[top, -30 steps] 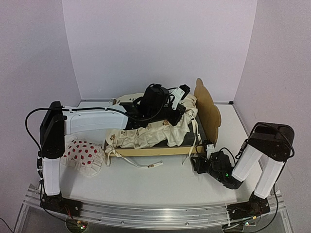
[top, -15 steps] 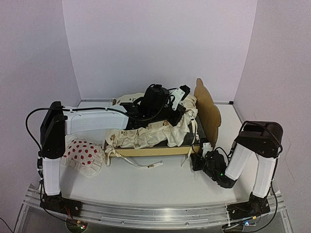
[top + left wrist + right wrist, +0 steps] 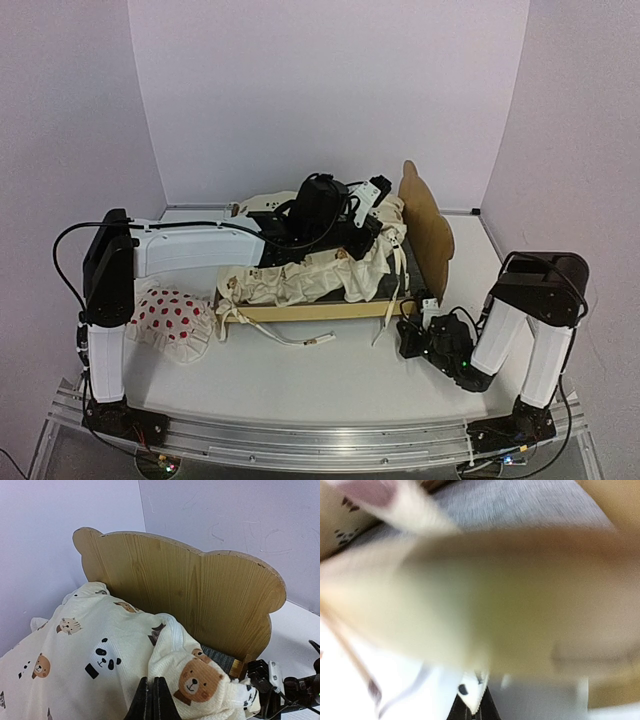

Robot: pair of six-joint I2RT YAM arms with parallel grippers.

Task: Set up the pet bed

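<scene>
The pet bed lies across the table's middle, its bear-ear headboard standing at the right end. A cream animal-print quilt is bunched over it. My left gripper reaches over the bed toward the headboard and is shut with nothing in it, above the quilt. My right gripper sits low at the bed's near right corner. In its blurred wrist view the jaws are shut on a white cloth tie, close under the pale wooden rail.
A white red-dotted pillow lies on the table left of the bed, beside the left arm's base. A loose cloth tie trails on the table in front of the near rail. Walls enclose the back and both sides.
The right gripper has closed from open onto a cloth tie at the bed's near right corner, and its arm has shifted slightly. The left arm has held still.
</scene>
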